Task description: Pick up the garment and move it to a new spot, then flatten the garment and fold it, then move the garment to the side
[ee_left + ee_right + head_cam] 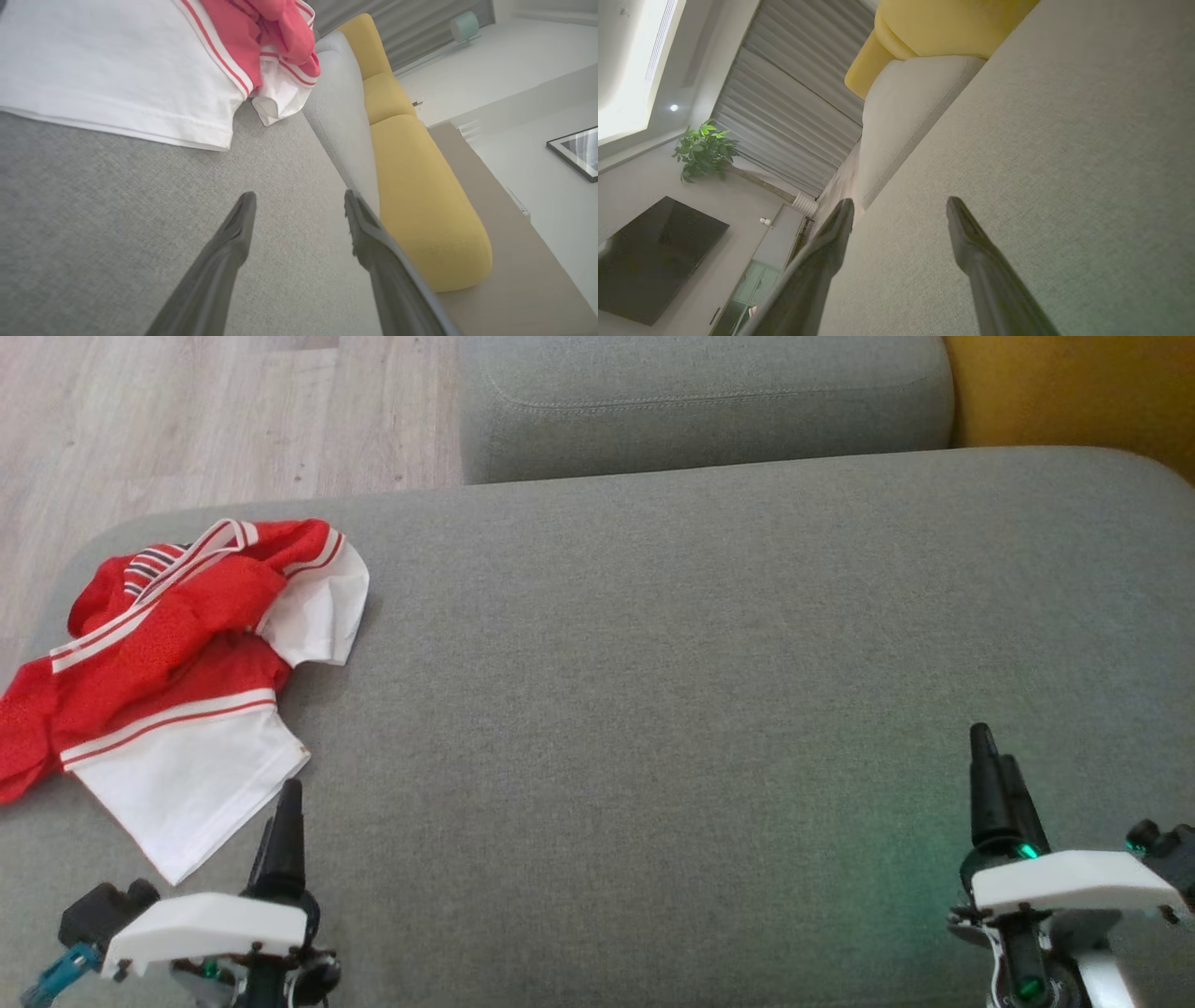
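Lying crumpled just ahead of the left gripper and out to its left, the red and white garment rests on the grey sofa seat. Its red body is bunched up at the end farthest from the gripper. A white sleeve with red stripes spreads flat toward the fingertips.

The left wrist view shows that gripper's two dark fingers spread wide apart and gripping nothing. A strip of bare grey fabric separates their tips from the sleeve's white hem, so cloth and gripper are near but not touching. Past the fingers on the other side run a grey back cushion and a yellow cushion.

The right gripper sits well apart from the garment, with the broad seat between them. Its fingers are likewise parted and empty, hovering low over the plain grey upholstery. Beyond its tips the right wrist view shows a grey curtain, a green plant and a dark screen. Pale wooden floor shows beyond the garment, ahead of the left gripper.
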{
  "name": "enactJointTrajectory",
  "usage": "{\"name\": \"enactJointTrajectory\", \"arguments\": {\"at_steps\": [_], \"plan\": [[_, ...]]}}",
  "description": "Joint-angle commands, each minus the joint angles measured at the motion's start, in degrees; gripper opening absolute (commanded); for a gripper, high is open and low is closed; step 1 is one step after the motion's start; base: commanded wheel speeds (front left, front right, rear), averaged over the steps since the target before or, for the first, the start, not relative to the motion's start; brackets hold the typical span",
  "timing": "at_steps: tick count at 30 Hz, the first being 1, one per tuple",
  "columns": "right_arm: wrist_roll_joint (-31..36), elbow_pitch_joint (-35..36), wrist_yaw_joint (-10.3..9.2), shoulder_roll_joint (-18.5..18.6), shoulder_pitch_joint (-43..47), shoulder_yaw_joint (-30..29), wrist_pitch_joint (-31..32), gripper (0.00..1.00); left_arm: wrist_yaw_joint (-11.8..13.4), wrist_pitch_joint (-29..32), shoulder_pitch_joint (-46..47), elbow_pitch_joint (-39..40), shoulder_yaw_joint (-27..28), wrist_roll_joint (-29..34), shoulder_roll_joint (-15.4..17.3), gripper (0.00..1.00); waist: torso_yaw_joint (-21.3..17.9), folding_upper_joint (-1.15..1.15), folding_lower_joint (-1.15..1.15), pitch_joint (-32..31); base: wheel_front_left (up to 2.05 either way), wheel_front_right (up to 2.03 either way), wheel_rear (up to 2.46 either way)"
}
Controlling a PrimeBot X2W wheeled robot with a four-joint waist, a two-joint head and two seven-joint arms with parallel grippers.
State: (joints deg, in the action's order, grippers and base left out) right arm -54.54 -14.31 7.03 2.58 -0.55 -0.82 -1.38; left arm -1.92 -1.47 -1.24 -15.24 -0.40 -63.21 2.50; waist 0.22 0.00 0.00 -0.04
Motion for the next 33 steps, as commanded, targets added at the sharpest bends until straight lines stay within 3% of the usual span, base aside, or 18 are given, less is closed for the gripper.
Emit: {"name": "enactJointTrajectory", "arguments": {"at_steps": [1,33], "plan": [[2.8,2.4,0.19,1.1,-1.7,1.0,-0.9,1.00,0.5,-0.9,1.7,1.9,0.4,2.6,1.1,1.00,0.0,0.00,0.00,0.0,0.00,0.00,0.00],[28.4,3.8,0.30,0.9,-0.6,4.0,-6.1,1.00,2.5,-6.1,-0.3,3.7,-0.4,28.0,2.6,1.00,0.3,0.00,0.00,-0.3,0.00,0.00,0.00]]}}
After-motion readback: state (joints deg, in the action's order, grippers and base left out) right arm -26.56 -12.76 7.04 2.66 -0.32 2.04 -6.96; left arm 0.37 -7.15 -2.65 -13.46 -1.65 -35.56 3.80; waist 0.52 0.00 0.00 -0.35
